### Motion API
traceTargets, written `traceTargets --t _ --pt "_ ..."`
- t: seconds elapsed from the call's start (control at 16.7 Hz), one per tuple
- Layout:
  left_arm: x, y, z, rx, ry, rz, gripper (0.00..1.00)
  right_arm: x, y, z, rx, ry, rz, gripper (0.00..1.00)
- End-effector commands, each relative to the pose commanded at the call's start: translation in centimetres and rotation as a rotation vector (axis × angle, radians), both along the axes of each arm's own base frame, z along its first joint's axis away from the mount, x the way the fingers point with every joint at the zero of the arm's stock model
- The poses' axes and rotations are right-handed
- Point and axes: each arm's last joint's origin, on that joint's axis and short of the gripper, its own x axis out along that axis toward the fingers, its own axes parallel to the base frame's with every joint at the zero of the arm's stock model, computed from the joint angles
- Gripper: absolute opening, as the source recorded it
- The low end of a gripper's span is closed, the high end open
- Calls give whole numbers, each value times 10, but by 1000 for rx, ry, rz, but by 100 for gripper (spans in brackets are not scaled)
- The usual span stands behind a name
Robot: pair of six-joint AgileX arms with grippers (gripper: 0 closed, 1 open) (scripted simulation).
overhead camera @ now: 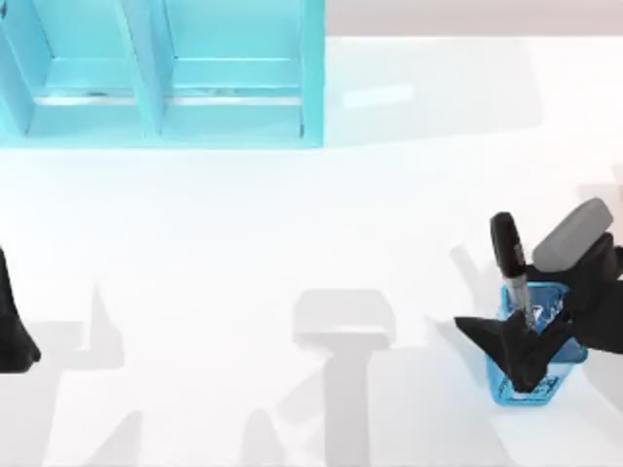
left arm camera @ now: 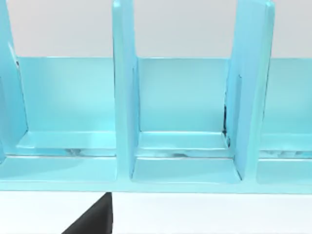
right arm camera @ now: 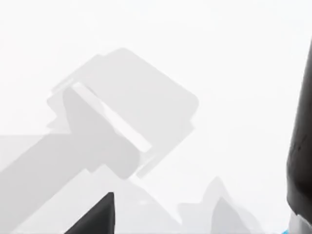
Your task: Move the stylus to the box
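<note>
**Right tool at the cup, desk otherwise bare**

The white desk (overhead camera: 292, 224) carried hard grey shadows. A turquoise box (overhead camera: 165, 88) with upright dividers stood at its far left. At near right, the stylus (overhead camera: 513, 268) leaned in a blue cup (overhead camera: 531, 384); the right tool (overhead camera: 521, 341) had its fingers apart around the barrel. The left tool (overhead camera: 15, 331) sat parked at the left edge; whether apart or together could not be told.

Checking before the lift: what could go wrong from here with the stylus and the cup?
The right gripper sits at the stylus standing in the blue cup; a slanted pull might tip the cup. The compartmented box lies far across the table, so a loose hold could drop the stylus.
</note>
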Motion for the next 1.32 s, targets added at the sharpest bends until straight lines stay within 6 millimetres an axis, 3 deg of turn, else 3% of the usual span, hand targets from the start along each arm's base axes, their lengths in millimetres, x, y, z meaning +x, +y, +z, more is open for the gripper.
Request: traceTargets --t 0.48,0.66,1.02,1.32 --pt "0 0 0 0 0 0 100 1 0 2 5 -2 2 0" --pt "0 0 0 0 0 0 100 11 -7 8 -2 -7 12 0" --pt "0 0 0 0 0 0 100 38 -53 39 -34 40 46 0" --pt "0 0 0 0 0 0 100 32 -105 82 -8 116 46 0"
